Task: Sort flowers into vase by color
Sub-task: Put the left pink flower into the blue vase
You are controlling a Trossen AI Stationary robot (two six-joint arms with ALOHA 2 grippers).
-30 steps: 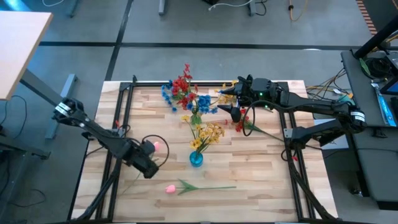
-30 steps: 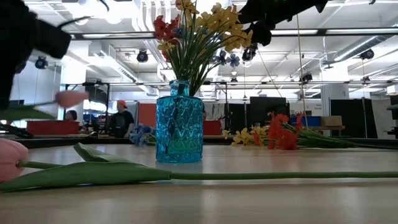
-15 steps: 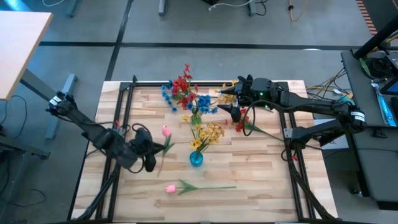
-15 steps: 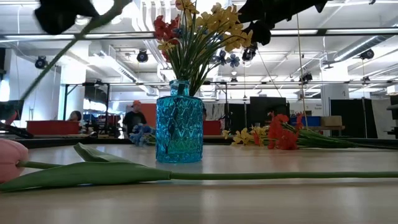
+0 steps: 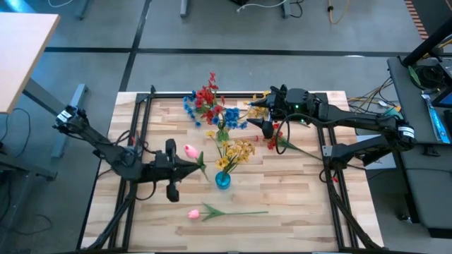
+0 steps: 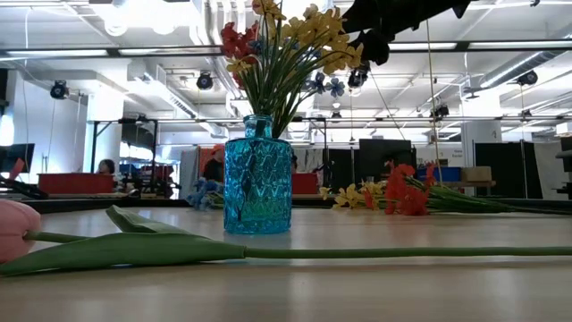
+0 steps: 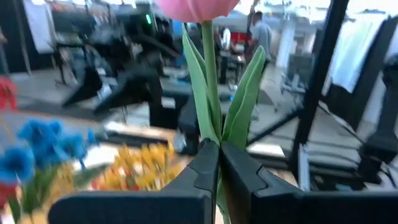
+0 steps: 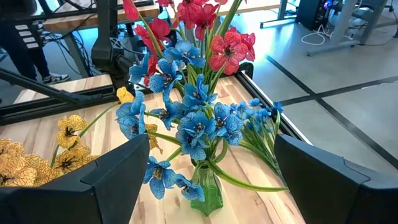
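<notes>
My left gripper [image 5: 188, 168] is shut on a pink tulip [image 5: 191, 150] above the table, just left of the blue glass vase [image 5: 222, 180]. That vase holds yellow sprays [image 5: 239, 150]. A green vase [image 8: 205, 186] with blue sprays [image 8: 199, 121] stands farther back, with red sprays [image 5: 206, 95] beyond it. My right gripper [image 8: 211, 143] hovers open by the far right, facing the green vase. A second pink tulip [image 5: 192, 212] lies flat on the near boards, its stem [image 6: 357, 253] running right. Loose red and yellow sprays [image 5: 275, 141] also lie on the table. My left gripper pinches the tulip's green stem [image 7: 211, 134] between its two fingers, where the leaves start. The fingers come level from the table's left and lie across the stem. The tulip is lifted clear, its bud [image 7: 196, 7] standing away from the fingers; the stem's lower end is hidden.
A black frame rail [image 5: 212, 93] runs along the table's far edge, and posts stand at both sides. Bare boards [image 5: 296, 204] lie near and right of the blue vase. People [image 6: 214, 170] move in the room behind the table.
My left gripper has risen, out of the low view, and swung toward the table's right, closer to the blue vase, carrying the tulip. The tulip has turned with it, its bud now lying toward the far side of the gripper. My right arm has kept still.
</notes>
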